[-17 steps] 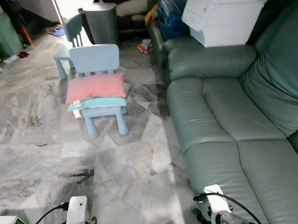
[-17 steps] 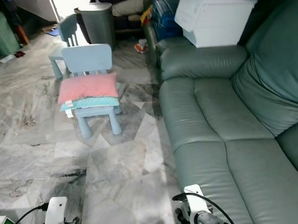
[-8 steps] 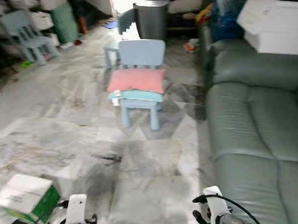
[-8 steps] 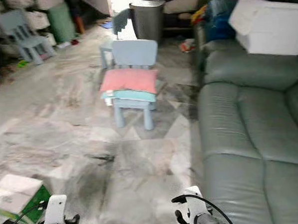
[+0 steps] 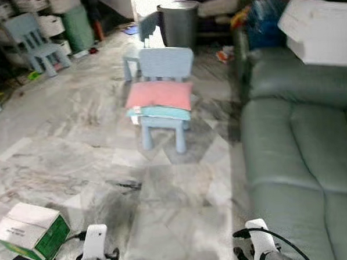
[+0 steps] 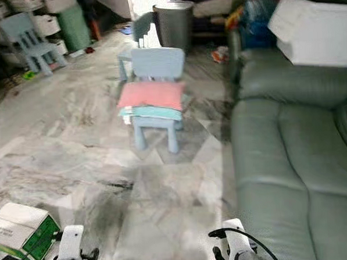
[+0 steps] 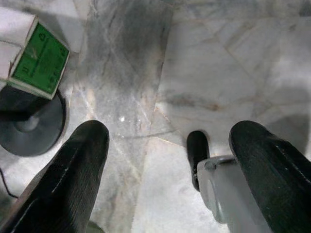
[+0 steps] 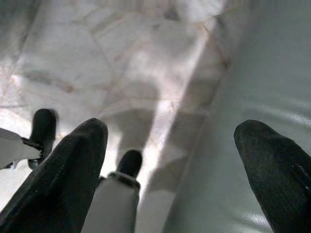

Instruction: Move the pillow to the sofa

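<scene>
A pink pillow (image 5: 159,96) lies on top of a teal pillow (image 5: 164,112) on the seat of a small pale blue child's chair (image 5: 161,87) in the middle of the marble floor. The grey-green leather sofa (image 5: 305,140) runs along the right side. Both arms hang low at the bottom edge of the eye views, far from the chair. My left gripper (image 7: 167,160) is open over bare floor. My right gripper (image 8: 177,165) is open too, over the floor beside the sofa's front edge.
A white and green box (image 5: 31,230) lies on the floor by my left arm, beside a round black base (image 7: 29,121). White boxes (image 5: 319,23) sit on the sofa's far end. A grey bin (image 5: 178,24) and more small chairs (image 5: 38,41) stand behind.
The camera has shifted slightly since half a second ago, after a larger swing left; the chair and pillows stay put. Both arms still hang low.
</scene>
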`<state>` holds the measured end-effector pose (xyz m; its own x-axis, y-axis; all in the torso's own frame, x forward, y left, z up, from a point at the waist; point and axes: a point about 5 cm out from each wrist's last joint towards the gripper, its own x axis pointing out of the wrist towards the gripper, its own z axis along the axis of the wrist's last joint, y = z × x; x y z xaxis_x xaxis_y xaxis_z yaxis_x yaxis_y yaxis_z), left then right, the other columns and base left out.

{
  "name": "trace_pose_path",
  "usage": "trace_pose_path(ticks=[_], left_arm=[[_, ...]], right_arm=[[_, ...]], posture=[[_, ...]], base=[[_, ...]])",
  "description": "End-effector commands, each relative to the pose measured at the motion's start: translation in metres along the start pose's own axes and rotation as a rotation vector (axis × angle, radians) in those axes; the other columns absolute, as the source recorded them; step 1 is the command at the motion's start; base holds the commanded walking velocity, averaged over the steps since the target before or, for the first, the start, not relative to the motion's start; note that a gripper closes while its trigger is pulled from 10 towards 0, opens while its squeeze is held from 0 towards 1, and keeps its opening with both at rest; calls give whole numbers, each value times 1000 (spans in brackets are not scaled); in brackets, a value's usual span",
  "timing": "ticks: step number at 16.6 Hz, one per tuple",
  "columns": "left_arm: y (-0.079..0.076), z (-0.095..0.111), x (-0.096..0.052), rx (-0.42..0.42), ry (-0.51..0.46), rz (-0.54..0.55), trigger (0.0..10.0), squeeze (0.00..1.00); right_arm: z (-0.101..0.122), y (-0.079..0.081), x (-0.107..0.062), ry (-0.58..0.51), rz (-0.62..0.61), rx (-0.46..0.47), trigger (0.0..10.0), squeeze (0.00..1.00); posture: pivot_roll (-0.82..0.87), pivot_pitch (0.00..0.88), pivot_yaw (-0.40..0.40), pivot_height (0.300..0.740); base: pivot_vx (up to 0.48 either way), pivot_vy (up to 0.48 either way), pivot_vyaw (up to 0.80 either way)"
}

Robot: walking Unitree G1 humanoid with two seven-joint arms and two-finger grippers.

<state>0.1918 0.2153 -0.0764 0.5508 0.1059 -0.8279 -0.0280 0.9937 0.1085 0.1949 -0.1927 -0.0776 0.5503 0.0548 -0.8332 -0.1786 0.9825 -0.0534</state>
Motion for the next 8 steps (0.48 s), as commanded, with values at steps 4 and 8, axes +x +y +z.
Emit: trace_pose_path(ticks=[4, 8], left_arm=[[6, 1, 0, 11, 2, 11, 10000, 0], [6, 0, 0, 14, 7, 9, 10000, 0]], right_arm=[[8, 9, 2, -25, 23, 7, 10000, 0], [8, 9, 2, -25, 24, 8, 10000, 0]], posture=[[-76, 0, 17, 740], [-76, 0, 18, 740]], base=[[308, 364, 0], [288, 385, 0]])
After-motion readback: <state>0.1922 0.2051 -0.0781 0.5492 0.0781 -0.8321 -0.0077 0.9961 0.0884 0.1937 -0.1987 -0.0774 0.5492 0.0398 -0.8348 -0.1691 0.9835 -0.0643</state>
